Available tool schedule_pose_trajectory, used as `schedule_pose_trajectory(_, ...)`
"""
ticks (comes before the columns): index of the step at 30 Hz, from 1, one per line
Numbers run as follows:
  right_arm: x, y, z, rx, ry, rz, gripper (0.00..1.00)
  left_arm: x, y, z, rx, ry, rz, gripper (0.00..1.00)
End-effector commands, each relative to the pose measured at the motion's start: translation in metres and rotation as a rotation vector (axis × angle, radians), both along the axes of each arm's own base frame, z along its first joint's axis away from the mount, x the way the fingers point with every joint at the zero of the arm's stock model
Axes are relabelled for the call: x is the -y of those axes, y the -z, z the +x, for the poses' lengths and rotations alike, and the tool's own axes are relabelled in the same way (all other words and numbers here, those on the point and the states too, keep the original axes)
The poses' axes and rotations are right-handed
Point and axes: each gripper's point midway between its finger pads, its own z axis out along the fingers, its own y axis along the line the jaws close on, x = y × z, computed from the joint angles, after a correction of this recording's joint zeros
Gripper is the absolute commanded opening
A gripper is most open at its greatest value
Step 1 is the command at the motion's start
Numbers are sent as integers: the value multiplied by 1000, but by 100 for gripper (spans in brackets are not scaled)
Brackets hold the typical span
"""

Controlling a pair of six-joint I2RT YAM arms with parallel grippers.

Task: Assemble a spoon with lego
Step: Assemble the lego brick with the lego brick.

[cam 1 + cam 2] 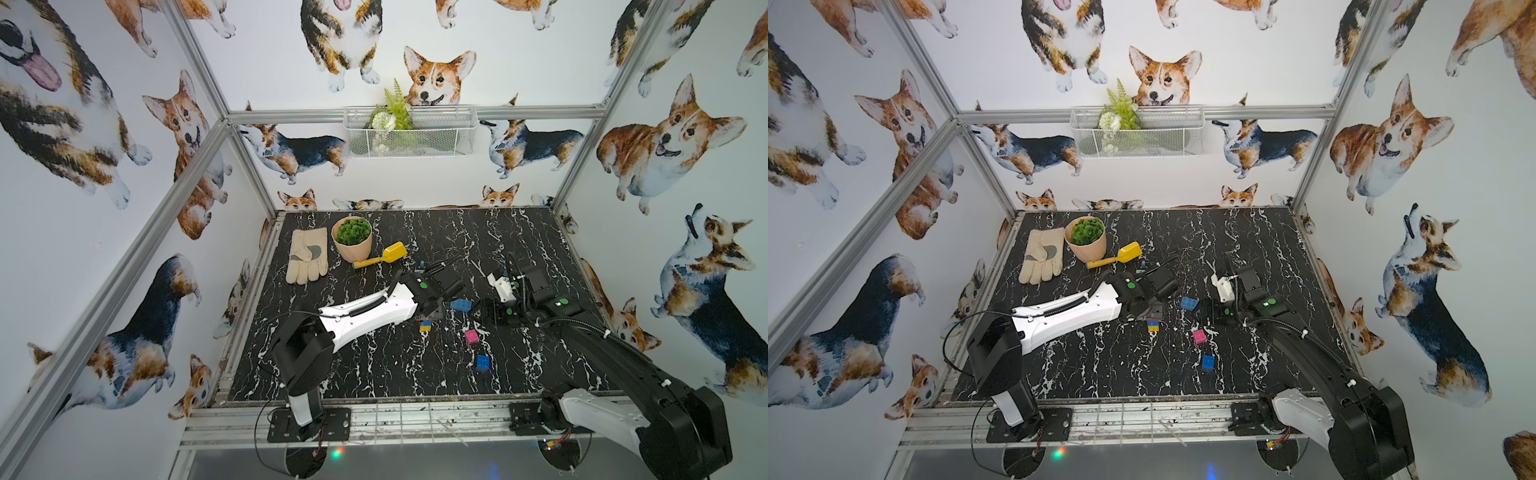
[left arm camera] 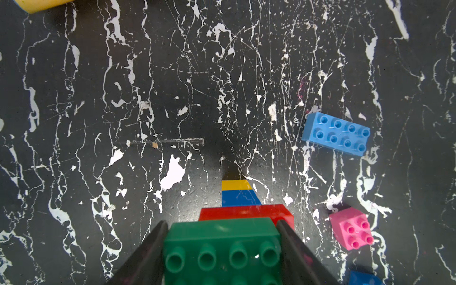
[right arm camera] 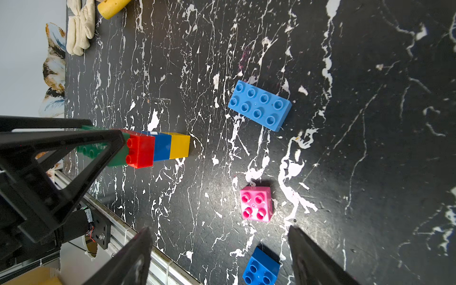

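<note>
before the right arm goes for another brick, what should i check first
1. left gripper shut on the partial spoon at its green end: ok
2. right gripper open and empty: ok
3. pink brick studs up, apart from other bricks: ok
4. light blue brick and dark blue brick loose, studs up: ok
5. partial spoon complete: not ok, those three bricks are unattached
6. partial spoon's yellow tip clear of the table: cannot tell

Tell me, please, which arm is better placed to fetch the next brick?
Right: the right gripper is open, empty, near the pink brick; the left gripper clamps the green brick.
</note>
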Motion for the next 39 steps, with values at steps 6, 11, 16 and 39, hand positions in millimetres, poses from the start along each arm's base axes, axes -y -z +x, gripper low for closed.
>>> schedule_pose_trajectory(6,-2,-2,3,19,-12,1,88,-9,16,-13,-74,12,40,44)
schedule_pose_trajectory(11,-2,-2,3,19,-12,0,88,-6,10,-10,-58,18,26,48)
schedule_pose_trajectory(16,-2,-2,3,20,-11,-1,88,-6,5,-9,-49,23,23,53)
schedule_pose_trajectory(39,-3,-2,3,12,-12,4,89,-4,-12,-6,-8,36,0,85)
